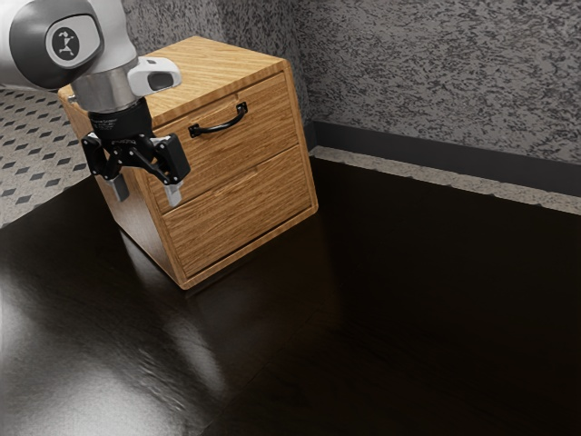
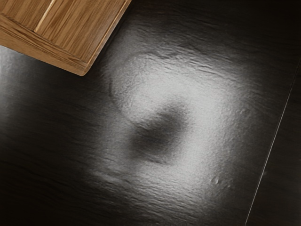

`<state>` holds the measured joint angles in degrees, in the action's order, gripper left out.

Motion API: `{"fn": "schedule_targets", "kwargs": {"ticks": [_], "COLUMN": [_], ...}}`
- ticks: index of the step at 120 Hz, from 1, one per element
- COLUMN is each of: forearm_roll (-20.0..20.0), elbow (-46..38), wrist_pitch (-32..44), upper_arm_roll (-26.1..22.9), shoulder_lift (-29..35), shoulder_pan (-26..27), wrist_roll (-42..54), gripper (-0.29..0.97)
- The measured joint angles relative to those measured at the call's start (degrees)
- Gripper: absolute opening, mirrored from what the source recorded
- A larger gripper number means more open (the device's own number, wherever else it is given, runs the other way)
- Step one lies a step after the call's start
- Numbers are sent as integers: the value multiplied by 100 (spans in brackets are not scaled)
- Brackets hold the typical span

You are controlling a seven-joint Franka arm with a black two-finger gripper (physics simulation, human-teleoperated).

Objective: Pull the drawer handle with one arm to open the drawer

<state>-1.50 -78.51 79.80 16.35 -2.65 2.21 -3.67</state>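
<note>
A wooden cabinet (image 1: 227, 163) with two drawers stands on the dark floor at the exterior view's upper left. The upper drawer (image 1: 231, 136) carries a black bar handle (image 1: 219, 121) and sits flush with the cabinet front. The lower drawer (image 1: 241, 213) is flush too. My gripper (image 1: 147, 193) hangs open in front of the cabinet's near corner, pointing down, to the exterior view's left of the handle and lower than it. Nothing is between its fingers. The wrist view looks down on the cabinet's bottom corner (image 2: 61, 28) and the glossy floor.
Dark glossy floor (image 1: 381, 309) spreads across the exterior view's right and front. A grey textured wall (image 1: 436, 64) with a dark baseboard runs behind the cabinet. Patterned tiles (image 1: 36, 145) lie at the far left.
</note>
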Motion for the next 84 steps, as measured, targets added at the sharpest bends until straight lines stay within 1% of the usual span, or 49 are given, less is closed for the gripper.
{"fn": "schedule_targets", "kwargs": {"ticks": [23,31,39,48,61,70,84], "forearm_roll": [-2,-30,-55,-68,-58,-5,48], "elbow": [69,732,1297,1455,1468,1460,1391], "wrist_pitch": [-1,-23,-17,9,34,50,67], "upper_arm_roll": [5,-48,-326,-505,-595,-607,-621], "shoulder_lift": [20,227,284,212,106,22,21], "shoulder_pan": [6,12,-235,-416,-460,-312,215], "wrist_roll": [1,4,4,4,9,14,25], "gripper": [68,68,68,68,68,68,68]}}
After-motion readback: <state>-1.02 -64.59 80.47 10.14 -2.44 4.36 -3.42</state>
